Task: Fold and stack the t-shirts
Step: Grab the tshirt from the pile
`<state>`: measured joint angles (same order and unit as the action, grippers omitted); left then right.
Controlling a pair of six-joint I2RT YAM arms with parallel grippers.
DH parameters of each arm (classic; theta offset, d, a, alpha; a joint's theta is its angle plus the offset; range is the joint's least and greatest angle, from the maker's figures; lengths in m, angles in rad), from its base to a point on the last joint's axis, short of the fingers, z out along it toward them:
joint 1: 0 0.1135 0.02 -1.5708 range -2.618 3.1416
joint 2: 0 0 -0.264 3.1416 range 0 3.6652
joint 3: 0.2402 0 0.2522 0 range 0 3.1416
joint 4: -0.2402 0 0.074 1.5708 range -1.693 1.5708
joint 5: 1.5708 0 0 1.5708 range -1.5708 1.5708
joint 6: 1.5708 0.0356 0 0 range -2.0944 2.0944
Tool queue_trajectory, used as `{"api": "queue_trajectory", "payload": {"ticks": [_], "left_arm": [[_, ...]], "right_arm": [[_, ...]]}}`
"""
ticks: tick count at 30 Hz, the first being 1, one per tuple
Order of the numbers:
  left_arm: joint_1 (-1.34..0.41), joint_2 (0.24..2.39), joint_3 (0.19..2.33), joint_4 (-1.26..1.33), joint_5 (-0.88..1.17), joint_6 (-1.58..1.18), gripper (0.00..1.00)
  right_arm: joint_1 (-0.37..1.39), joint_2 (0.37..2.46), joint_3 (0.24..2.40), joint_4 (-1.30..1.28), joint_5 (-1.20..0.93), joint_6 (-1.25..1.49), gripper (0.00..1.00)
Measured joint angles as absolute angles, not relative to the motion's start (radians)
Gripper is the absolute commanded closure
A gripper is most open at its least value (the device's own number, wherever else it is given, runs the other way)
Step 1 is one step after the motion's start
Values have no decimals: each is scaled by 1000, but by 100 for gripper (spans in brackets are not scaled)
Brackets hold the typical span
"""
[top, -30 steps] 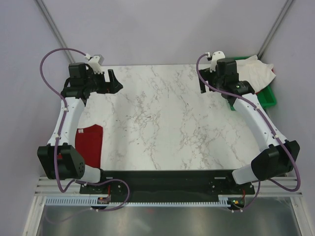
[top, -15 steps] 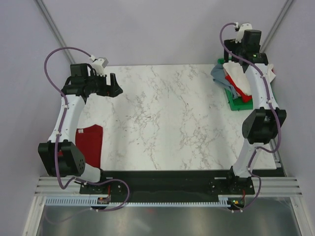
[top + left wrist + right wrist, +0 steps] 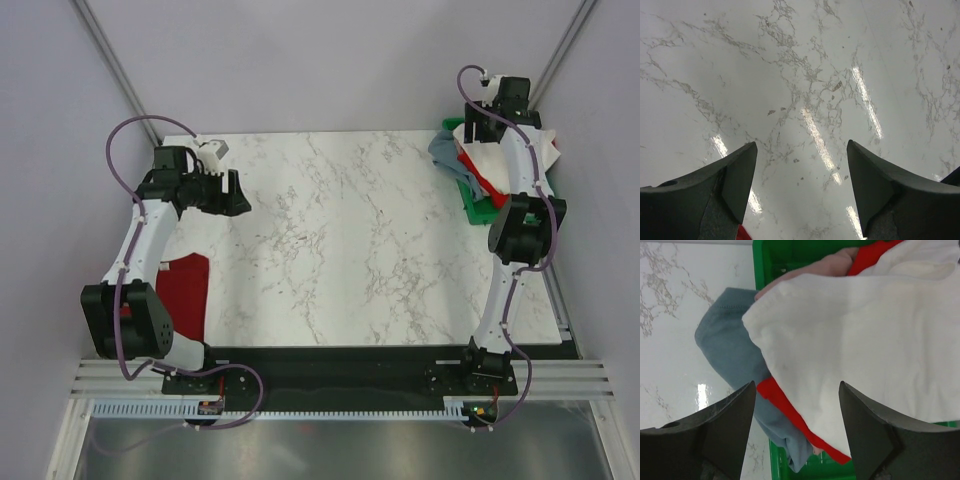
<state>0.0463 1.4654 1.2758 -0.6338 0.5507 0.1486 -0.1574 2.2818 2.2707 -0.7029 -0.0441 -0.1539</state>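
**Top view.** The right fingers [image 3: 480, 125] are at the upper right of the frame, over a green bin [image 3: 482, 212]. T-shirts sit in a heap in the bin. A white t-shirt [image 3: 549, 152] is on top. A grey-blue t-shirt [image 3: 442, 150] hangs out on the left side, and a red t-shirt [image 3: 480, 172] peeks out between them. The left fingers [image 3: 234, 192] are at the upper left, above the bare desk [image 3: 350, 240]. The other red t-shirt [image 3: 185, 295] lies flat on the desk at the lower left, partly under the left arm. The heap is far from the left fingers, so we think the right arm should do the picking.

**Left wrist view.** The left fingers [image 3: 735, 182] are wide apart and hold nothing. We see only the shiny desk [image 3: 805, 90] between them. A tiny red bit shows at the bottom edge.

**Right wrist view.** The right fingers [image 3: 727, 427] are wide apart too, and they are empty. The white t-shirt [image 3: 855, 335] fills the middle and right of the frame, right in front of the gap. It lies fairly smooth, and it has a clear long side. Its edge slants from the upper left down to the lower middle. The red t-shirt [image 3: 785, 407] shows as a strip under that edge. The grey-blue t-shirt [image 3: 722, 347] is on the left, and the green bin [image 3: 765, 260] shows at the top and bottom. We cannot tell how high the fingers are above the cloth. We think the white one should be grabbed first, going straight ahead.
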Motion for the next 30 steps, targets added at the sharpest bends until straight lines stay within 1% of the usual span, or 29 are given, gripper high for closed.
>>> {"api": "queue_trajectory", "payload": {"ticks": [7,17,20,21,23,24,26,29,30], "left_arm": [[46,1481,1252,-640,542,162,21],[46,1494,1243,-650,506,183,21],[46,1494,1241,-656,495,186,21],[46,1494,1241,-657,492,188,21],[46,1494,1240,-657,486,189,21],[46,1494,1239,-657,481,191,21],[46,1494,1235,-658,475,193,21],[46,1494,1225,-657,471,194,21],[46,1494,1222,-657,470,196,21]], "right_arm": [[-162,2354,2372,-678,-91,-149,26],[-161,2447,2403,-658,-120,-129,26],[-161,2459,2414,-648,-120,-127,30],[-161,2462,2417,-646,-120,-127,35],[-161,2468,2424,-640,-119,-127,40],[-161,2469,2425,-638,-119,-126,45],[-161,2472,2425,-635,-117,-125,49],[-161,2480,2427,-631,-112,-127,60],[-161,2484,2429,-627,-110,-129,73]]}}
